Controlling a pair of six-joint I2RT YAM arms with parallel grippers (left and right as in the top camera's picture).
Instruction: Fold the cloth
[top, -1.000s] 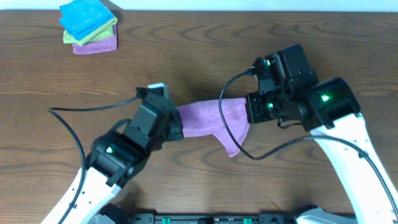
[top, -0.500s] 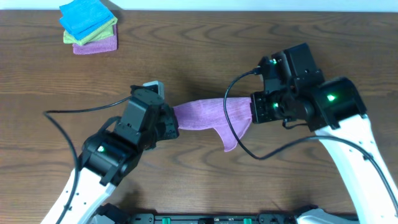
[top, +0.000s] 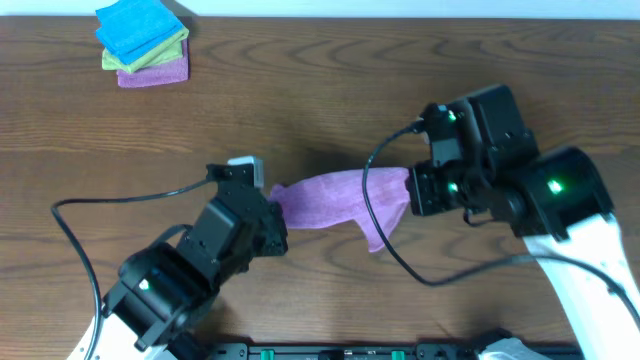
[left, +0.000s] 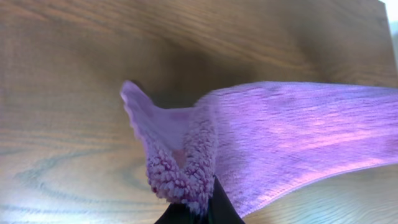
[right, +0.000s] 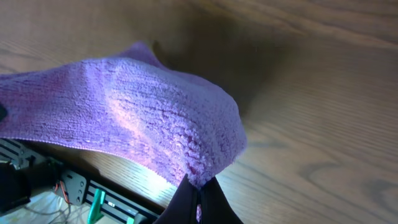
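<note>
Here the cloth hangs stretched between the two arms, over the middle of the desk and somewhat nearer its near edge than its far edge. The left end effector has its fingers pinched closed on the cloth's left end. In the left wrist view the fuzzy lilac pile bunches up right at the dark fingertips, with a small flap of fabric standing up just beside them. The right end effector is likewise clamped tight on the cloth's right end, and in the right wrist view the fabric gathers into a point where the two dark fingers meet. Between the two grips the cloth runs as a narrow, taut band, and both wrist views show a shadow on the wood beneath it, so that part is clear of the desk. From the band's right half a loose tail droops toward the near edge; whether its tip touches the wood cannot be told. A black cable from the right arm crosses over the cloth. Well apart, at the far left corner of the desk, sits a stack of folded cloths: blue on top, yellow-green under it, purple at the bottom.
</note>
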